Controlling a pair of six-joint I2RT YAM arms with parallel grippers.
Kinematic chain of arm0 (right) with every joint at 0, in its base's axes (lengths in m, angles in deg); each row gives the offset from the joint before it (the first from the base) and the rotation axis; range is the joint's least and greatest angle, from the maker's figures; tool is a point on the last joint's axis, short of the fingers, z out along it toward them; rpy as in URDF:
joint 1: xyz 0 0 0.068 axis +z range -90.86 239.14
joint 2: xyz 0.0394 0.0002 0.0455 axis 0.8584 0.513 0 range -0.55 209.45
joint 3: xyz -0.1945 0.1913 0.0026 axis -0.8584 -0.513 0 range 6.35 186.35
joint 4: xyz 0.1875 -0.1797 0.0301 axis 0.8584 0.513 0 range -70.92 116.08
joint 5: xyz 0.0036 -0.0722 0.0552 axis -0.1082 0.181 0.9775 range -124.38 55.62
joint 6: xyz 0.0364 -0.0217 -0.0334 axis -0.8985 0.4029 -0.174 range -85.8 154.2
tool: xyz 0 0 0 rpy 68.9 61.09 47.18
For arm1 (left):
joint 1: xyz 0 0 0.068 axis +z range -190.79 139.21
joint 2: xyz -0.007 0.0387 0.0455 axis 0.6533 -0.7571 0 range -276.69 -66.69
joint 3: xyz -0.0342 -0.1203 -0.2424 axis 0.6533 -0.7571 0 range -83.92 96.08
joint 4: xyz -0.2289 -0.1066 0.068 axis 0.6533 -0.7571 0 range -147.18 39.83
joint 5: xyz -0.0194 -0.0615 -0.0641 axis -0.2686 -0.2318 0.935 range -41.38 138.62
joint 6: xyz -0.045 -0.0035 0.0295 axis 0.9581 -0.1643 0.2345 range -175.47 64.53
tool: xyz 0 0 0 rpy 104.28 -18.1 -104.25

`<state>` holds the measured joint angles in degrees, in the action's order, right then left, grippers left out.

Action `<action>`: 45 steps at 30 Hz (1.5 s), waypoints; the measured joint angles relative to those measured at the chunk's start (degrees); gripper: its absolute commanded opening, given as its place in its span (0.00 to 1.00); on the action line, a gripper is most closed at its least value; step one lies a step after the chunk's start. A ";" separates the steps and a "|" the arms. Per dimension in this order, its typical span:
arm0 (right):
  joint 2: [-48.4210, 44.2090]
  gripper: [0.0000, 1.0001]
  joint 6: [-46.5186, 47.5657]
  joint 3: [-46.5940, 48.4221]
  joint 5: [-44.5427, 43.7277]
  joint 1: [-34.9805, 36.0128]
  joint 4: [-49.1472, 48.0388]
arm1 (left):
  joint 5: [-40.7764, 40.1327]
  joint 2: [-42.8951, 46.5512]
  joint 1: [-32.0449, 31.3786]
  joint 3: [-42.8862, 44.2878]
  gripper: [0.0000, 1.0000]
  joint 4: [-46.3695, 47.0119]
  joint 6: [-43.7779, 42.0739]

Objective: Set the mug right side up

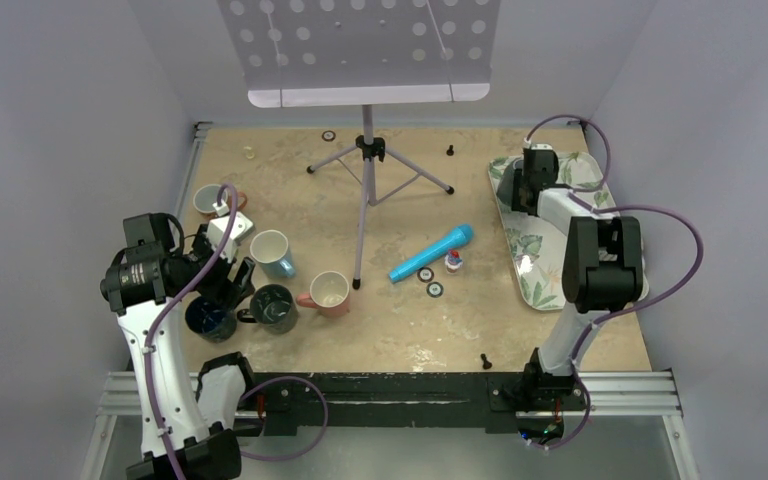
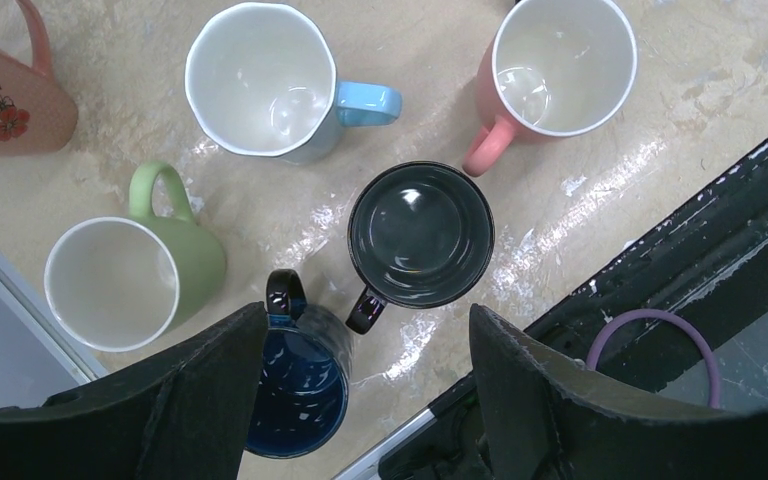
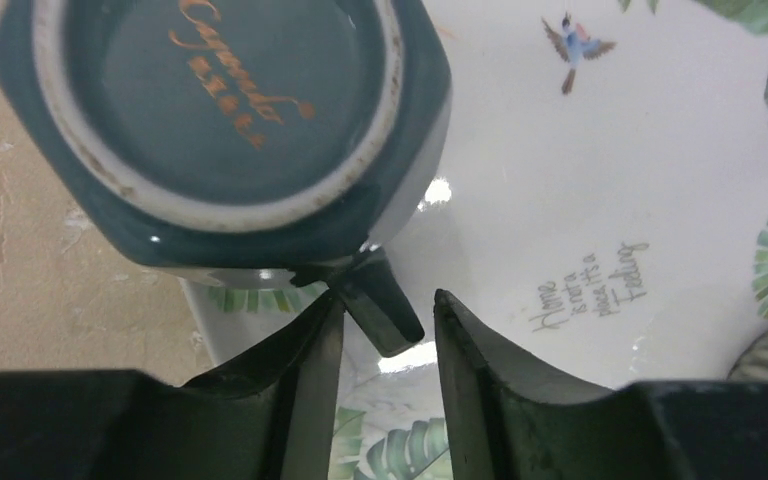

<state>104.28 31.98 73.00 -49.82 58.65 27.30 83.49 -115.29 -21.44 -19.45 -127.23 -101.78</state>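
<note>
- Well left of the tray (image 1: 530,285), your left gripper (image 2: 365,340) hangs with fingers spread over a black mug (image 2: 420,235).
- At the tray's left rim, the mug (image 3: 230,120) sits upside down. Your right gripper (image 3: 388,320) straddles its handle (image 3: 380,315), fingers slightly apart. A loose pinch could drop it.
- To the right, bare tray leaves turning room.

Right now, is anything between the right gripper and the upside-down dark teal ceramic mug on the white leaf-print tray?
Nothing visible. The right gripper has a finger on either side of the handle of the upside-down dark teal ceramic mug. The mug rests at the edge of the white leaf-print tray.
</note>
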 measured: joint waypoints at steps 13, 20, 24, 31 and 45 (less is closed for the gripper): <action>1.77 0.00 -2.38 5.46 -4.09 0.09 5.20 | 0.20 -0.26 0.00 0.15 0.78 -0.87 0.57; -14.91 0.00 -9.60 -3.80 -4.09 0.20 8.52 | 4.59 -0.48 0.00 5.46 0.78 -4.72 1.77; -27.80 0.00 -12.46 -5.22 -3.69 1.20 8.48 | 8.76 -0.55 0.00 10.36 0.79 -7.06 3.32; -43.91 0.00 -15.37 -4.46 -0.04 1.99 9.73 | 18.14 -1.49 0.00 23.10 0.88 -11.52 6.29; -64.08 0.00 -26.38 1.44 26.58 10.01 -0.20 | 44.59 2.73 -0.04 33.81 0.93 7.34 42.14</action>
<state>40.20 5.60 74.44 -23.24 68.66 27.11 128.08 -112.55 -21.48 14.36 -119.89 -59.64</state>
